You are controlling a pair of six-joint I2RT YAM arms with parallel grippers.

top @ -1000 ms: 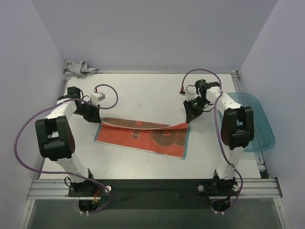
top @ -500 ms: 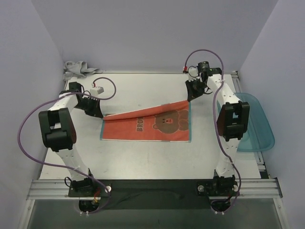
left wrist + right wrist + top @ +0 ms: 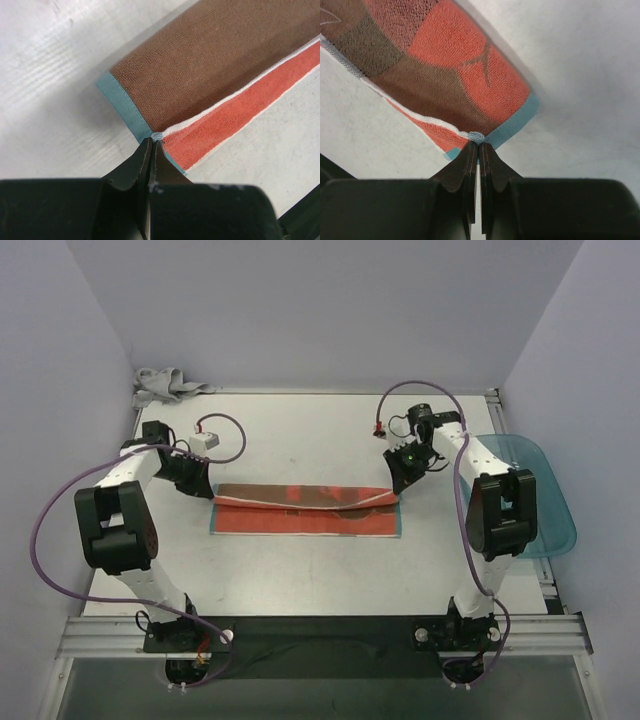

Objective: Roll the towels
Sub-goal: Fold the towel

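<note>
The rust-brown towel (image 3: 305, 508) lies across the middle of the table, its far edge folded over toward the near side, with teal trim at the short ends. My left gripper (image 3: 200, 483) is shut on its left corner, seen in the left wrist view (image 3: 152, 140) with the towel (image 3: 220, 65) stretching away. My right gripper (image 3: 402, 480) is shut on the right corner, seen in the right wrist view (image 3: 479, 142) with the towel (image 3: 445, 60) beyond. The light grey towel (image 3: 165, 385) lies crumpled at the far left corner.
A translucent teal plastic tray (image 3: 545, 495) sits at the right table edge, beside the right arm. Purple cables loop off both arms. Walls close in the table at the back and sides.
Both grippers have moved toward the near side with the towel's far corners, folding the far edge over. The bear print that showed half a second ago is now covered.
</note>
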